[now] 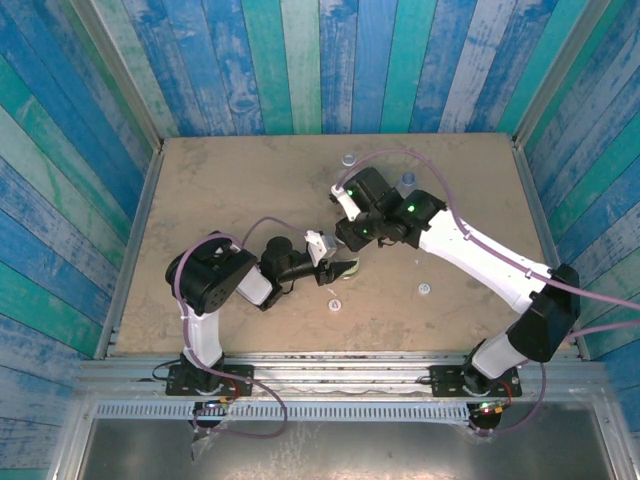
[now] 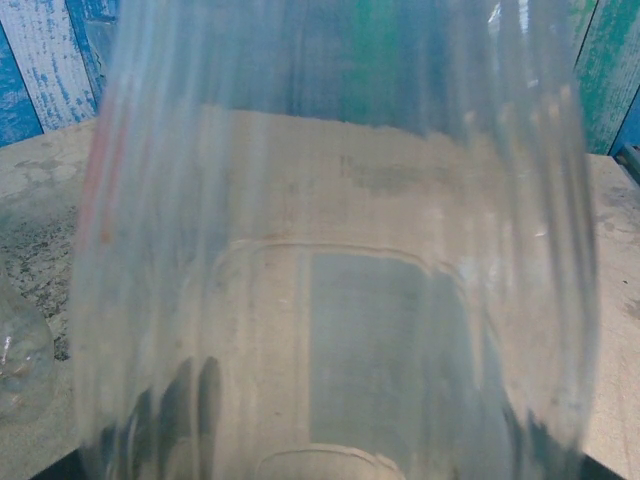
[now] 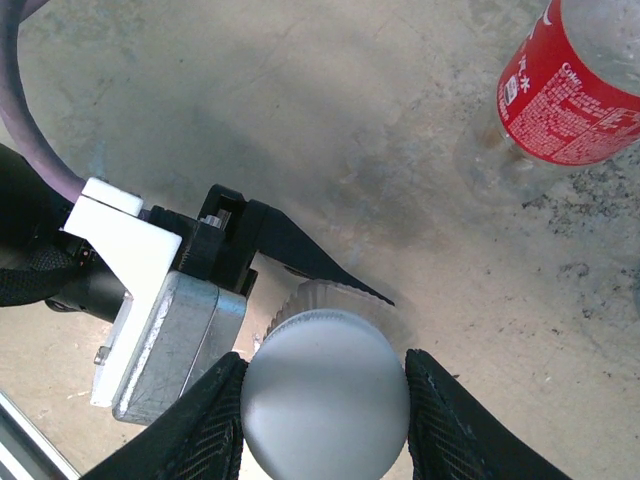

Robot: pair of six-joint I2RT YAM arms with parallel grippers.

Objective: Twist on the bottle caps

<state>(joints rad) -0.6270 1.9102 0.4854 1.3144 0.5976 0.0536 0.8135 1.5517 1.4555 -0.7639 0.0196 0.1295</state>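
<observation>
- bench (image 1: 190,190): pale mottled top with blue-green plank walls (image 1: 60,150) around it.
- left gripper (image 1: 338,268) reaches from the near-left corner toward the bench's middle and is clamped on the green-yellow-labelled bottle (image 1: 349,267). in the left wrist view that bottle's clear wall (image 2: 330,300) sits blurred, right against the lens.
- another clear bottle (image 2: 18,350) stands at the left edge of that view, apart from the held one; its label cannot be told.
- loose cap (image 1: 334,304) lies flat on the bench, just on the near-edge side of the held bottle.
- right gripper (image 1: 352,238) hangs over the held bottle. in the right wrist view its fingers (image 3: 205,425) press on both sides of a pale-grey cap (image 3: 325,395) sitting on the bottle's ridged top.
- bluish bottle top (image 1: 348,158) shows from above near the far edge.
- second bluish bottle top (image 1: 405,183) shows just beside the right arm's wrist.
- second loose cap (image 1: 424,289) lies right of the bench's middle, well apart from the first.
- red-labelled bottle (image 3: 565,90) stands on the bench in the right wrist view's upper right, apart from the held bottle.
</observation>
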